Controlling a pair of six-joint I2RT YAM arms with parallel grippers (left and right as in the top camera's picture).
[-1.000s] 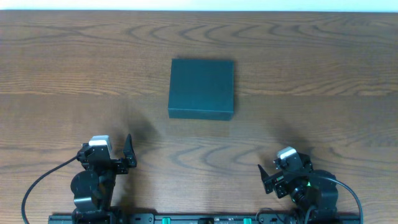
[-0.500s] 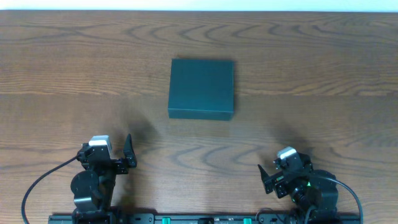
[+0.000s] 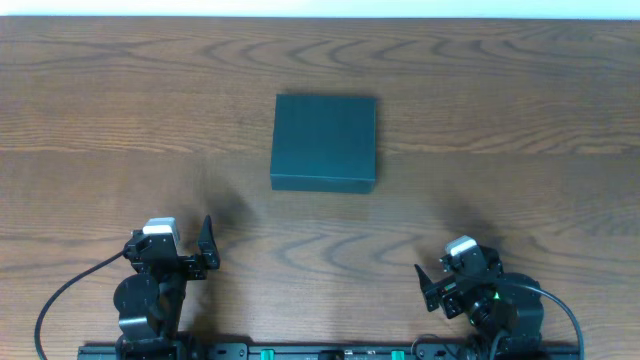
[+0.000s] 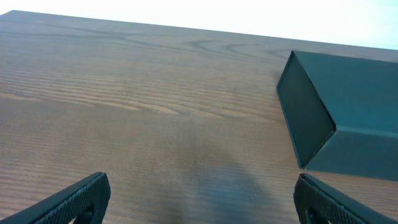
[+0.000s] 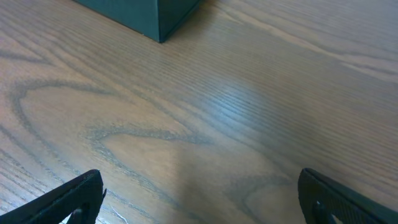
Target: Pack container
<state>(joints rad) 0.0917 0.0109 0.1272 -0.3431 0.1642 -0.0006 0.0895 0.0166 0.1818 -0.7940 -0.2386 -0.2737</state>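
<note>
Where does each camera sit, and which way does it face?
Overhead: above the table, looking straight down at the container, left gripper and right gripper.
Left wrist: behind the left gripper, facing forward low over the table; own open fingers at bottom, container right.
Right wrist: likewise behind the right gripper; own fingers at bottom, container corner upper left.
Shared: all see the container.

In the left wrist view the dark teal, matte, square cardboard box (image 4: 360,93) runs off the right edge, so its right side goes unseen; in the right wrist view only one lower corner of it shows, cut by the top edge; its flat lid lies shut and hides the inside, and which side bears the hinge cannot be told; the left gripper (image 4: 200,193) and right gripper (image 5: 199,186) show only black tips, cut by the bottom edge; overhead, the brown wood-grain desk (image 3: 500,100) runs past both side edges.
</note>
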